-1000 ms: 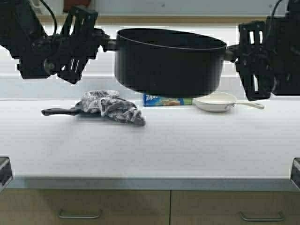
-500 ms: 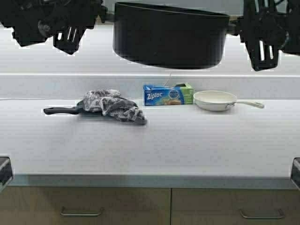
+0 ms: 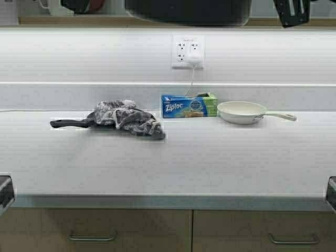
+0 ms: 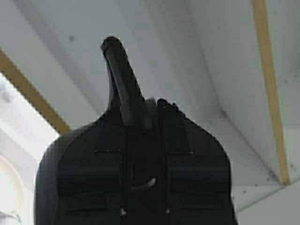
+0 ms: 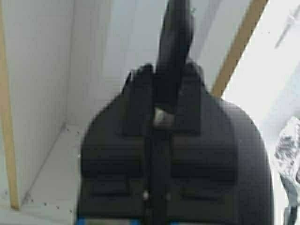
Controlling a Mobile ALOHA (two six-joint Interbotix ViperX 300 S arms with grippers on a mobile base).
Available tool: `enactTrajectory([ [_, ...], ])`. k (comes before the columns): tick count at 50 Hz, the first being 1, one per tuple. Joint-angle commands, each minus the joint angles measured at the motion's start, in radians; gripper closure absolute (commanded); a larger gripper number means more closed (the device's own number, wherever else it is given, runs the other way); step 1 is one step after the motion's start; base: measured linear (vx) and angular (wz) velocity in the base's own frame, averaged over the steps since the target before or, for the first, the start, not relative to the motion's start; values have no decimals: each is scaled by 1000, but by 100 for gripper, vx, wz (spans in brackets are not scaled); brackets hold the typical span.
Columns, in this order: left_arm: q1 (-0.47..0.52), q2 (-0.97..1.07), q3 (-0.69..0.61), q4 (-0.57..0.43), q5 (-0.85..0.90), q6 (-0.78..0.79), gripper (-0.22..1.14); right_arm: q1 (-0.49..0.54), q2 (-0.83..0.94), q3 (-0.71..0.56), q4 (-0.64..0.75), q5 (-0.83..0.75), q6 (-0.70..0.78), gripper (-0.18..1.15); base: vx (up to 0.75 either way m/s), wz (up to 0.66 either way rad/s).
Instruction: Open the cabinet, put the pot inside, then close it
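The pot (image 3: pixel 187 11) hangs high above the tabletop (image 3: pixel 168 157), only its black underside and lower wall showing at the upper edge of the high view, directly above the wall outlet (image 3: pixel 188 51). The left gripper (image 4: pixel 140 117) is clenched on one of the pot's short side handles, the handle's black edge jutting out past the fingers, and the right gripper (image 5: pixel 164 98) is clamped on the opposite handle in the same way. Past both grippers, the wrist views show white panels edged in tan wood, which look like the inside of the cabinet (image 4: pixel 225 70), so the doors appear to be open and the pot close to its mouth. I judge this pot stiff and fairly heavy for its bulk, with smooth, straight walls that offer nothing to pinch; the two handles are the only sound places to hold it, and both must stay level or it will tip. Its width likely leaves little room beside the cabinet walls. Below the outlet on the tabletop lie a Ziploc box (image 3: pixel 189 105), a small cream frying pan (image 3: pixel 242 112) and a long-handled black pan (image 3: pixel 71 124) draped with a grey cloth (image 3: pixel 128 118).
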Motion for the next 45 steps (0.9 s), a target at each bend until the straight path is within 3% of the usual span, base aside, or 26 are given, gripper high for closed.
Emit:
enactTrajectory([
  [1,-35,-2,-97,6,81,123,89,-6,-35,-101,-31,44,-37,91,0,0],
  [20,92,58,-400,9,319,190,89,-170,14,-379,-169,318,-35,91,0,0],
  [45,196,365,-770,5,390,173,89,-282,393,-894,-212,568,-34,91,2,0],
])
